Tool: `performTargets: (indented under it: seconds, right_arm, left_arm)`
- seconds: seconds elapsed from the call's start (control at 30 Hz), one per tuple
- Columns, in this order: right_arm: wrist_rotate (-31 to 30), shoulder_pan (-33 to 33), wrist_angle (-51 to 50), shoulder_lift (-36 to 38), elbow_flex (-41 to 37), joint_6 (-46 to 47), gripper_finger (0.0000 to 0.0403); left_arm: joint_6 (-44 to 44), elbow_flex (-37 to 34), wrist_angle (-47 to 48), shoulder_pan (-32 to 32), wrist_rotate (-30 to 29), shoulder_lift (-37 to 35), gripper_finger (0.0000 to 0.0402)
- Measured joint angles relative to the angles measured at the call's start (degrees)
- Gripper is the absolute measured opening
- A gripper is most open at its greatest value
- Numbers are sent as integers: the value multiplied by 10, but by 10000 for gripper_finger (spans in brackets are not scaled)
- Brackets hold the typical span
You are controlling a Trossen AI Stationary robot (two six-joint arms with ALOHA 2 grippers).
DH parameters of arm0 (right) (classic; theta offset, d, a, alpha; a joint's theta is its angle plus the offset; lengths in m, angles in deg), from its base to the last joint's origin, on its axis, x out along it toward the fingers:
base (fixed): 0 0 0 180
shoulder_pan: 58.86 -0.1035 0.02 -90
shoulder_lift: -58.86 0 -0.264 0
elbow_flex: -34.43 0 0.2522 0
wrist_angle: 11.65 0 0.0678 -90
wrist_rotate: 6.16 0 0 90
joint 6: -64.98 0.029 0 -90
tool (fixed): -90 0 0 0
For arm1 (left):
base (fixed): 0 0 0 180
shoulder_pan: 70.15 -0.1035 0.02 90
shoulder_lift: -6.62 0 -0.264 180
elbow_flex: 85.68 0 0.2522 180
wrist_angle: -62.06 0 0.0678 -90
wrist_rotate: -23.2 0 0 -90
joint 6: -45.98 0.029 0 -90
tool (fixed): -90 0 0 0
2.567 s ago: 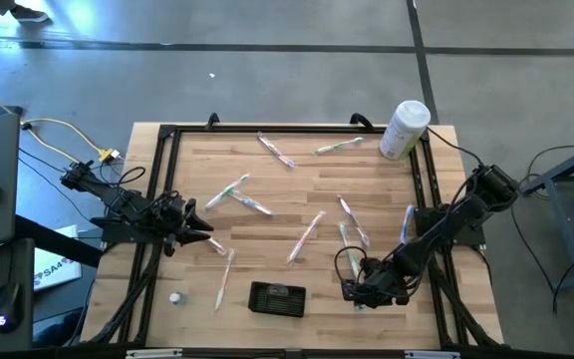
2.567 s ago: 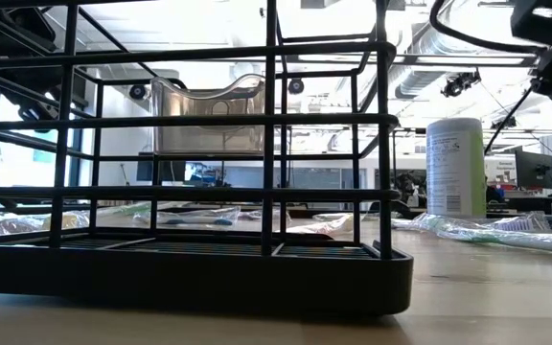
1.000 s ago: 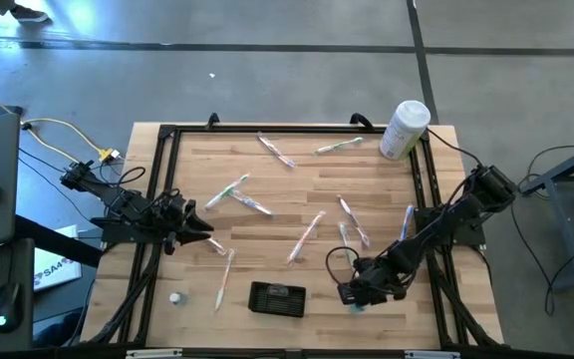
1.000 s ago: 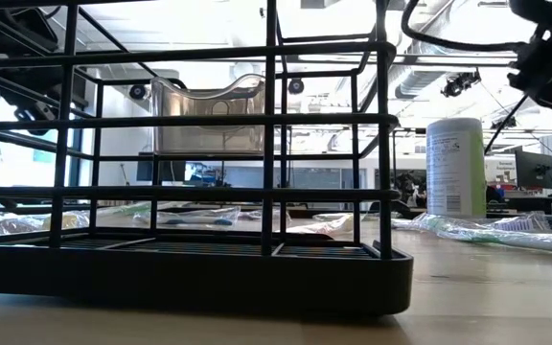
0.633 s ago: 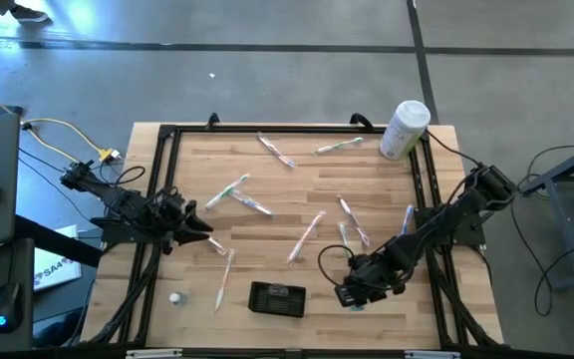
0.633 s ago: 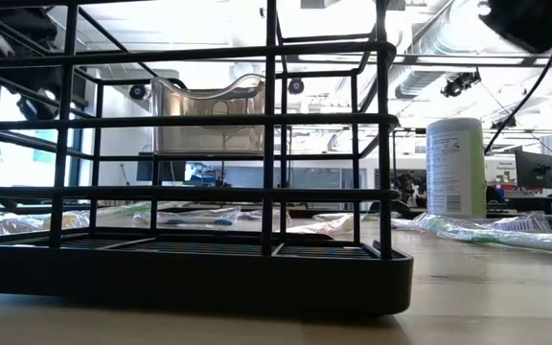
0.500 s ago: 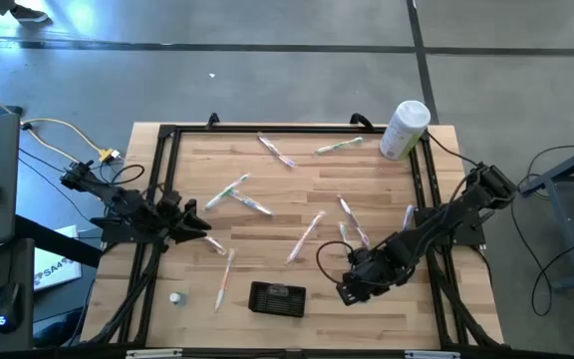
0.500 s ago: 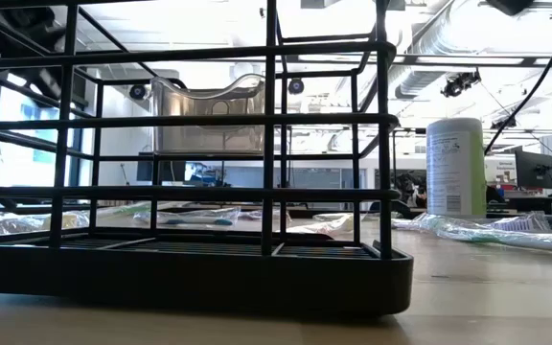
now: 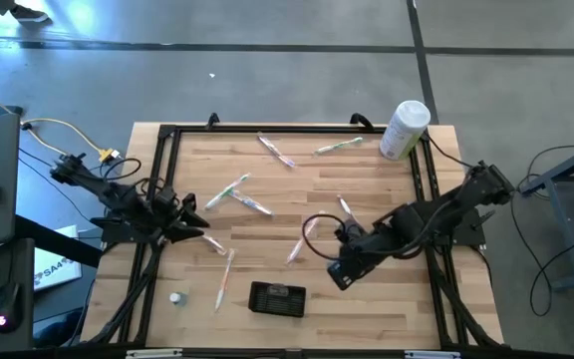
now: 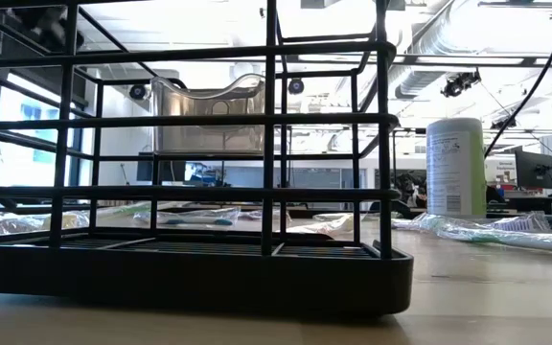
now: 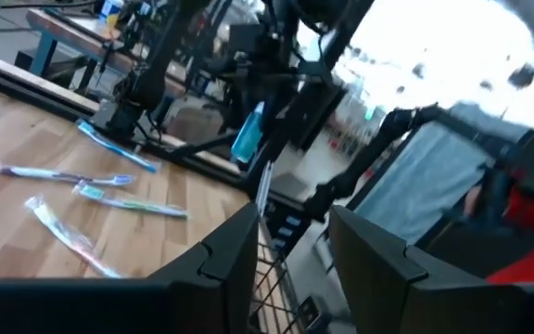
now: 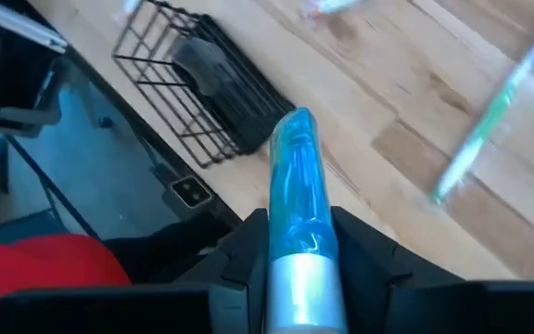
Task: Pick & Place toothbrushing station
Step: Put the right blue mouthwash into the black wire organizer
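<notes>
Nearest the front edge of the table (image 9: 387,150), the toothbrushing station (image 9: 277,298), a low dark wire rack, sits untouched; in the low view it fills the foreground (image 10: 190,259). Just beside it, toward the table's middle, the right gripper (image 9: 339,271) hangs above the wood with its jaws closed on a blue toothbrush (image 12: 299,190), the wrapped head sticking out past the fingertips (image 12: 360,237) and the rack visible beyond it (image 12: 202,83). So the step in hand looks like the carry: the brush is picked and is being brought over to the left gripper. The next move, I judge, calls for bringing the two grippers together in the air, so that the left one can take the brush from the right.

Farther off, loose toothbrushes (image 9: 305,237) lie scattered over the middle and far side of the table, and a white cylindrical container (image 9: 404,129) stands at the far right corner. The left gripper (image 9: 195,225) waits at the left edge, jaws partly apart and holding nothing.

Compared with a second ago, the right gripper has risen from the spot near the right front and swung inward toward the rack; the left arm has drawn back slightly.
</notes>
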Motion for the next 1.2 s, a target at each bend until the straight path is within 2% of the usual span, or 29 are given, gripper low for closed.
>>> performTargets:
  seconds: [0.2, 0.47, 0.73, 0.9, 1.07, 1.2]
  right_arm:
    - [-2, 21, -24, -19, 48, -99, 86]
    - [-17, 38, -107, -23, 95, -250, 86]
    - [-29, 38, -140, -23, 116, -364, 86]
    - [-39, 38, -142, -23, 117, -421, 86]
    - [-61, 38, -133, -23, 117, -459, 86]
    - [-73, 38, -124, -23, 117, -478, 86]
  left_arm:
    - [49, 134, 77, 0, 6, 170, 136]
    - [54, 319, 170, 0, 5, 358, 136]
    - [95, 450, 179, -1, -24, 498, 136]
    - [122, 525, 177, -24, -86, 580, 136]
    - [148, 596, 204, -64, -75, 655, 136]
    - [144, 627, 213, -79, -48, 682, 136]
